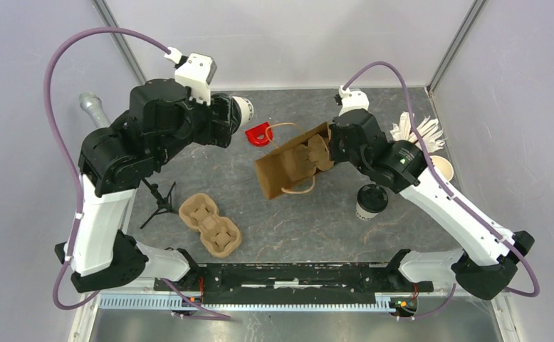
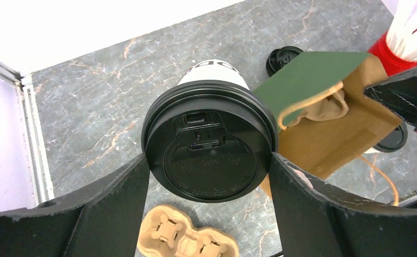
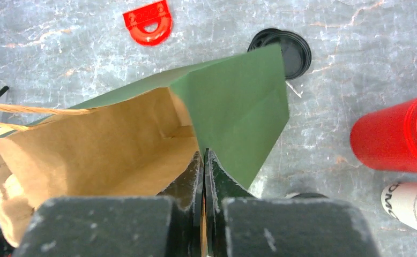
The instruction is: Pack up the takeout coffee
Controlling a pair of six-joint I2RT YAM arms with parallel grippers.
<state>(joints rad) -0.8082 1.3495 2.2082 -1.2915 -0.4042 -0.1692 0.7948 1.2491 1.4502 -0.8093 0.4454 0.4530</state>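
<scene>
The left fingers (image 2: 115,209) stand wide, one on each side of a coffee cup (image 2: 211,155), and hold it up in the air near the paper bag (image 1: 288,167), on its left side. The right fingers (image 3: 225,187) are pressed tight on the bag's top edge. A second coffee cup (image 1: 371,201) stands on the desk (image 1: 317,228) just right of the bag. If that thin edge slips out, the bag's mouth may flop shut and the cup may bump it. Only the left wrist view shows the held cup's black lid. Only the right wrist view shows the pinch up close.

Coffee cup (image 2: 211,72) mostly hidden behind its lid (image 2: 210,142), red cup (image 3: 391,134) and carrier (image 2: 187,240) cut by edges
</scene>
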